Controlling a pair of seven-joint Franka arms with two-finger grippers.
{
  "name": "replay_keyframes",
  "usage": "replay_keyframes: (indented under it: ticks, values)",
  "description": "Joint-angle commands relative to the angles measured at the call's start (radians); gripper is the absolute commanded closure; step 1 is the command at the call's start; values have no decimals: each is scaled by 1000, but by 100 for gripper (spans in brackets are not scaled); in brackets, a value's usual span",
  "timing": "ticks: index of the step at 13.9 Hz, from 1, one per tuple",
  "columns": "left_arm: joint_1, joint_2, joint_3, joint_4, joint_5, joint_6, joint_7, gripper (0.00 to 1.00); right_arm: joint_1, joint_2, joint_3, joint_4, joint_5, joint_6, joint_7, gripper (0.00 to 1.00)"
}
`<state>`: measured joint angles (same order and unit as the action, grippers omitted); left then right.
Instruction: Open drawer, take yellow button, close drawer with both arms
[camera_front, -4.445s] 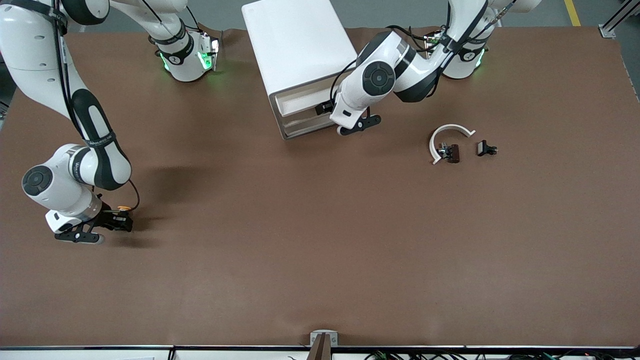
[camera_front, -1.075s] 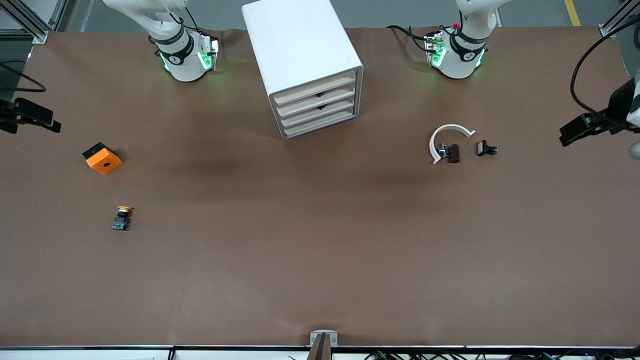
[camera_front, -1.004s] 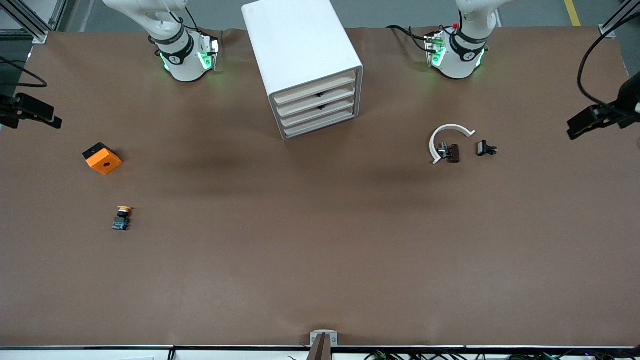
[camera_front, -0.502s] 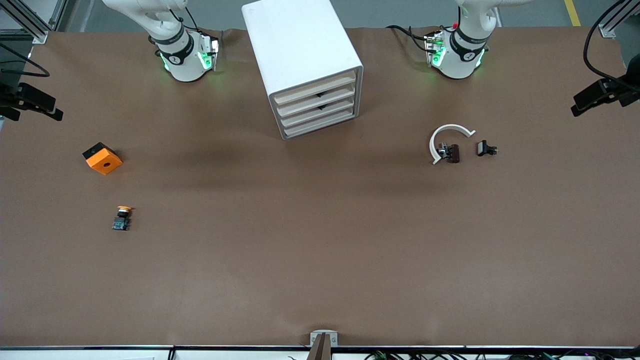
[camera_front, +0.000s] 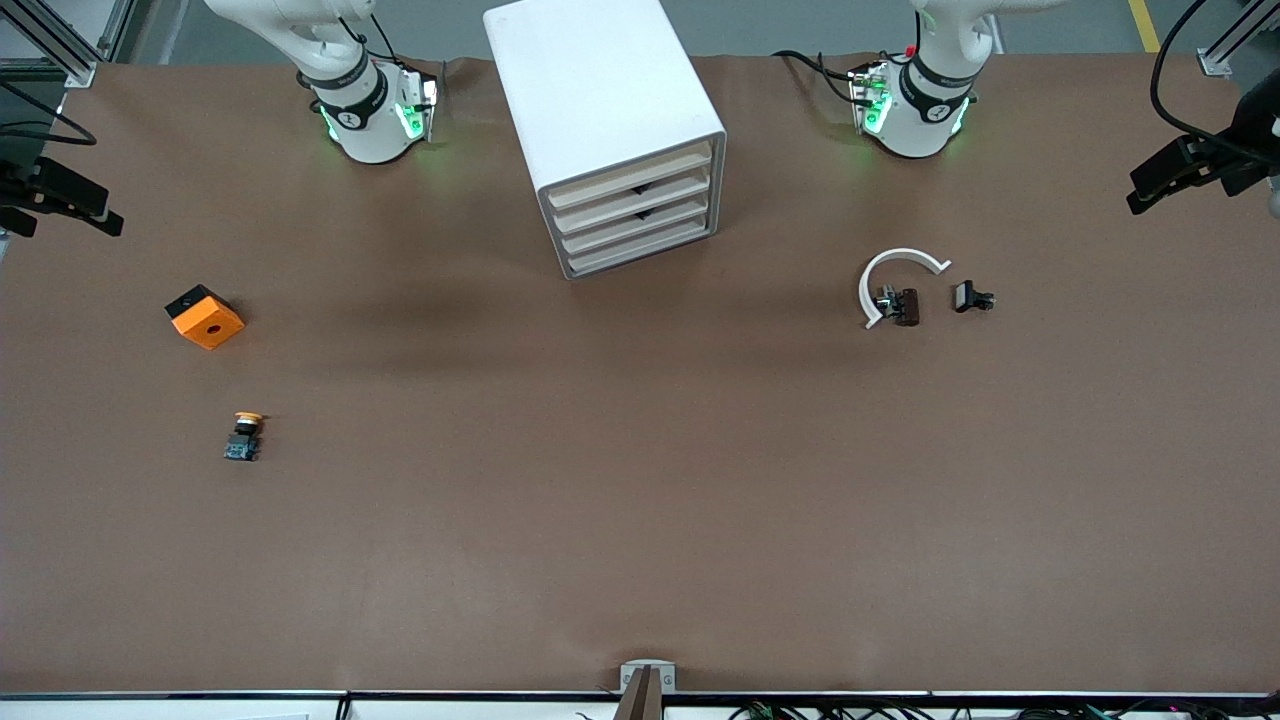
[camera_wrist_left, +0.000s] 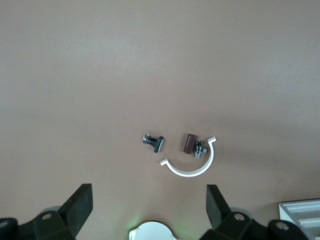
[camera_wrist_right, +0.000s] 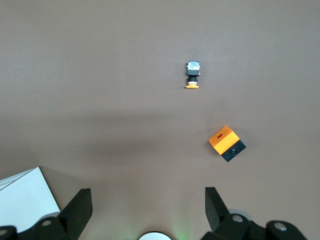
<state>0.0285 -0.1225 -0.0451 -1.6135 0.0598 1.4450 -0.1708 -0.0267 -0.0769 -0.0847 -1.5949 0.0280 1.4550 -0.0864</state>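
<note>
Since 4.4 s ago: top cream-fronted white drawer (camera_front: 628, 170) of boxy white cabinet (camera_front: 598, 95) shut flush; tiny orange-capped black button (camera_front: 243, 437) lying on brown table (camera_front: 640, 480), at 5 o'clock from orange square block (camera_front: 205, 317). Left gripper (camera_wrist_left: 147, 205) and right gripper (camera_wrist_right: 145, 202) spread wide, empty, high over the table's ends. Task apparently complete; next, only parking.
</note>
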Motion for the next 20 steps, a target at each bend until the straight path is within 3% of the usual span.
replay_keyframes:
  ticks: [1,6,11,20]
  values:
    - [-2,-16,13,-25,-14,38,17,0,11,-35,0,-39,-13,21,-4,0]
    - [-12,-14,4,-32,-28,43,31,0,13,-35,2,-40,-22,36,-4,0]
    - [-5,-22,2,-72,-37,28,232,0,13,-58,2,-68,-33,53,-4,0]
    - [-12,-14,-24,-71,-41,48,228,0,14,-67,3,-79,-59,73,-9,0]
